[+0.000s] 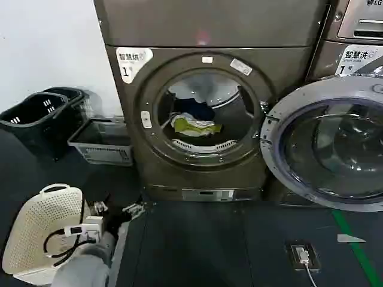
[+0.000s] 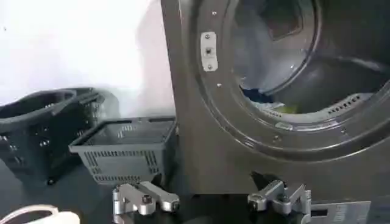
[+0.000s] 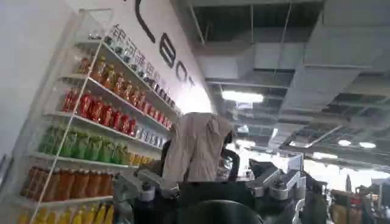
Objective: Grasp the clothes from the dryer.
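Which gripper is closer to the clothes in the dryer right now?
Left. The left gripper hangs low, below and left of the dryer opening holding the clothes. The right gripper points toward shelves of bottles.

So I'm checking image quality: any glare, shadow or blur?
Head view: a reddish glint on the dryer top panel, and the drum is dark around the clothes. Left wrist view: the drum interior looks soft. Right wrist view: ceiling lights bloom bright.

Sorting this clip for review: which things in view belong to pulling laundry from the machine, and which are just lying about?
Belongs to the job:
- the clothes, inside the drum
- the dryer, door swung open
- left pincer, open, low near the floor

Lying about:
- grey basket
- black baskets
- white basket
- neighbouring machine
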You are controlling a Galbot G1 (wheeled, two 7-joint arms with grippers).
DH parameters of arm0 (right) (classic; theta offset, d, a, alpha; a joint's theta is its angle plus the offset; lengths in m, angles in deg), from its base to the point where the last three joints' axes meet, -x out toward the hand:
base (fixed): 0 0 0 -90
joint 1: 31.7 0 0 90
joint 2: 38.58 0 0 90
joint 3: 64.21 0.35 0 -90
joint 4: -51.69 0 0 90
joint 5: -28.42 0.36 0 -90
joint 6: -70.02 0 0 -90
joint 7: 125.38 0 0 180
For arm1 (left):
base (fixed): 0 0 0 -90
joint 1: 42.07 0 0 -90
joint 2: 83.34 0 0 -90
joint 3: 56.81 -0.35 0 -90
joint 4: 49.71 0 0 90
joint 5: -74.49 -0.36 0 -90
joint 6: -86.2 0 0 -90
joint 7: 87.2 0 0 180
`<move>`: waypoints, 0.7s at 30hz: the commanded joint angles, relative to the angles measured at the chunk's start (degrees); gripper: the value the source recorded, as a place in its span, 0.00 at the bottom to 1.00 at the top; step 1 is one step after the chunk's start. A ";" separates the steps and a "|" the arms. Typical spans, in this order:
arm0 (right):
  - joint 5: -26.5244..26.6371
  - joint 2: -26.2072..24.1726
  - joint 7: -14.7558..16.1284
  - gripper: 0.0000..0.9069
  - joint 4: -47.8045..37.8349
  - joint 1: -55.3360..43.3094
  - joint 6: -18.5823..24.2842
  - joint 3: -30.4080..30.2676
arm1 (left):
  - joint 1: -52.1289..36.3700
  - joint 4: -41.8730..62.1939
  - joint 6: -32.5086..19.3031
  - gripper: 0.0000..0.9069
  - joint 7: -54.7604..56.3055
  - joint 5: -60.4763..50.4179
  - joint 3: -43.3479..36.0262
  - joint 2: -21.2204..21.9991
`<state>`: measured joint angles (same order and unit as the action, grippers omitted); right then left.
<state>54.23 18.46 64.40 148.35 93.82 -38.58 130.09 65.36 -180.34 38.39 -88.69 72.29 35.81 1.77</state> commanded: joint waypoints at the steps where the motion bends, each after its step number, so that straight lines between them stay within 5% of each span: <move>1: -0.93 0.24 -1.13 1.00 -1.12 -0.03 4.35 -0.98 | 0.02 0.08 2.81 1.00 0.04 -0.04 -0.07 -0.08; 21: -0.56 0.38 -2.20 1.00 -1.58 -0.16 3.86 -1.29 | -0.24 -0.23 2.81 1.00 -0.16 0.30 -0.13 -0.60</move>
<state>53.72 18.78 62.48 146.93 93.62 -35.09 128.90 65.23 -180.69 38.38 -88.83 72.50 35.75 1.23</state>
